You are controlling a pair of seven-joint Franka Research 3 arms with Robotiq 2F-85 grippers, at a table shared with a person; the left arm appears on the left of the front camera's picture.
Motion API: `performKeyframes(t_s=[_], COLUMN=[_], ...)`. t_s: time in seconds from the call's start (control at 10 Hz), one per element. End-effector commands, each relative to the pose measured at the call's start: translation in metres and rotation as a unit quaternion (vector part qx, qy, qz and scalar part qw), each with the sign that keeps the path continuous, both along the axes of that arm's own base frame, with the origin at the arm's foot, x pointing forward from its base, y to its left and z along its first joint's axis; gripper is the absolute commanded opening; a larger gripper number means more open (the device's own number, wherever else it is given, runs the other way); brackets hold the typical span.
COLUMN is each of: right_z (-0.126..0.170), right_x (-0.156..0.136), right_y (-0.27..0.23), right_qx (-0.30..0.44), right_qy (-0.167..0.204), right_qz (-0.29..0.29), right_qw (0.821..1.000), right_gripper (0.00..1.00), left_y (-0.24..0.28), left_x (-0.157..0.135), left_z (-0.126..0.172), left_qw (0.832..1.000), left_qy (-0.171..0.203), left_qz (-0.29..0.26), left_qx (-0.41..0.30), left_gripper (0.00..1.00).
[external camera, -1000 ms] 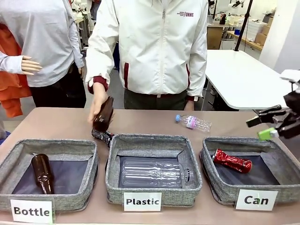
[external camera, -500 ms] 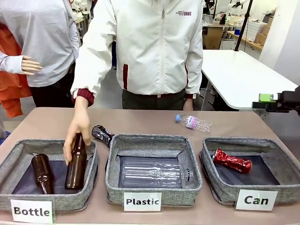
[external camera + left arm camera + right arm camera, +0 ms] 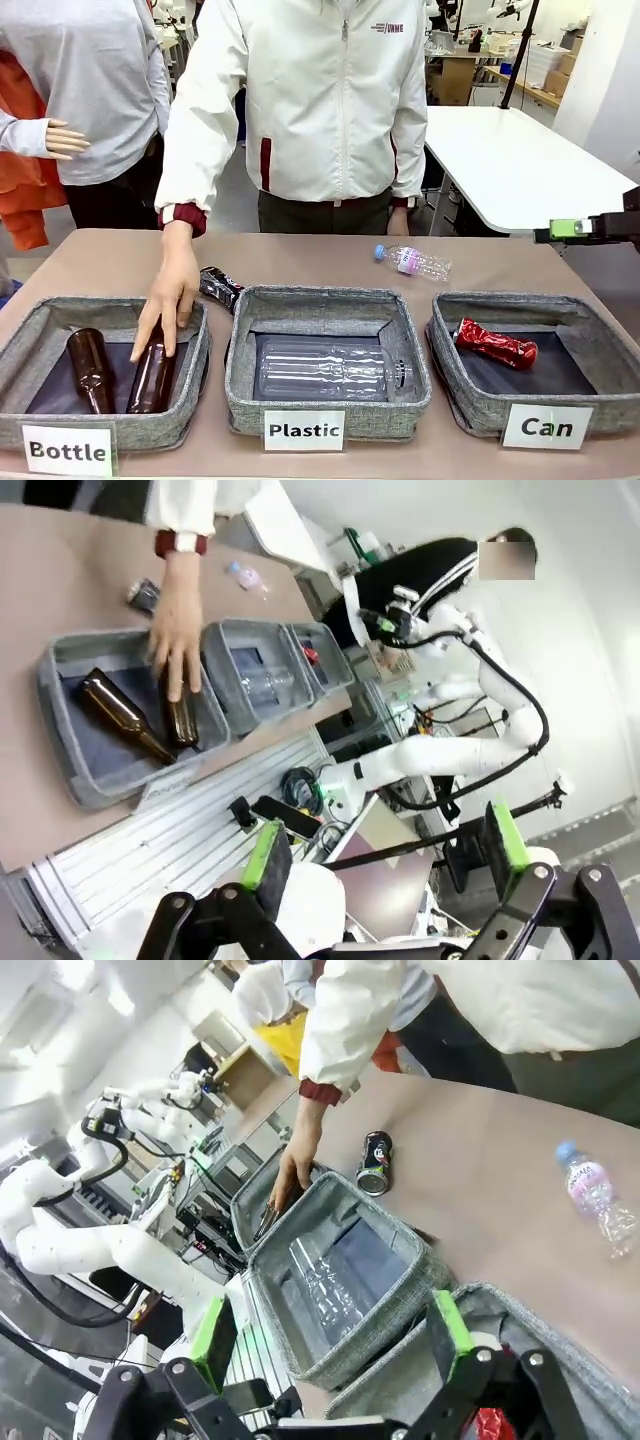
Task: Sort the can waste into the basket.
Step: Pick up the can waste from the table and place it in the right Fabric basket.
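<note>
A crushed red can lies inside the grey "Can" basket at the front right. A crushed black can rests on the table behind the gap between the "Bottle" and "Plastic" bins. My right gripper hangs open at the right edge, above and behind the basket, holding nothing. In the right wrist view its fingers stand wide apart over the basket's near wall, with the black can farther off. My left gripper is open and empty, well back from the table.
A person's hand rests on a brown bottle in the "Bottle" bin, beside another brown bottle. The "Plastic" bin holds a clear bottle. A small clear bottle lies on the table behind.
The person has lowered a brown bottle from above the black can into the "Bottle" bin. My right gripper has risen and drawn back toward the right edge.
</note>
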State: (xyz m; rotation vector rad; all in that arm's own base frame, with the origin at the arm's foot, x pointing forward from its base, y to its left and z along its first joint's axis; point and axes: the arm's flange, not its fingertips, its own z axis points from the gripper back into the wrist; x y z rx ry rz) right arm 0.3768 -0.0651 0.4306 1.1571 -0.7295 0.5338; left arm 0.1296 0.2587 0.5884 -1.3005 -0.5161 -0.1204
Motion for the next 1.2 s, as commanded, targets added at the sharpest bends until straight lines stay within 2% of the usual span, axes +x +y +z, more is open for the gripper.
performKeyframes(t_s=[0.0, 0.2, 0.4, 0.5, 0.7, 0.9, 1.1], right_z=[0.003, 0.003, 0.003, 0.003, 0.003, 0.003, 0.003], right_x=[0.001, 0.001, 0.001, 0.001, 0.001, 0.001, 0.001], right_y=[-0.004, -0.004, -0.004, -0.004, -0.004, -0.004, -0.004], right_qx=[-0.002, -0.002, -0.002, -0.002, -0.002, -0.002, -0.002], right_qy=[-0.009, -0.009, -0.009, -0.009, -0.009, -0.009, -0.009], right_qz=[0.004, 0.004, 0.004, 0.004, 0.004, 0.004, 0.004], right_qw=[1.000, 1.000, 1.000, 1.000, 1.000, 1.000, 1.000], right_gripper=[1.00, 1.00, 1.00, 1.00, 1.00, 1.00, 1.00], left_y=[0.007, -0.017, -0.058, -0.092, -0.140, -0.164, -0.154], left_x=[0.009, 0.014, 0.030, 0.046, 0.058, 0.067, 0.071], left_z=[0.000, -0.004, -0.010, -0.016, -0.034, -0.051, -0.047], left_qw=[1.000, 1.000, 0.998, 0.994, 0.984, 0.977, 0.981], left_qy=[-0.003, -0.001, 0.006, 0.025, 0.059, 0.085, 0.087], left_qz=[0.019, -0.007, -0.058, -0.107, -0.163, -0.185, -0.170], left_qx=[-0.018, -0.008, 0.007, 0.013, 0.040, 0.066, 0.047], left_gripper=[1.00, 1.00, 1.00, 1.00, 1.00, 1.00, 1.00])
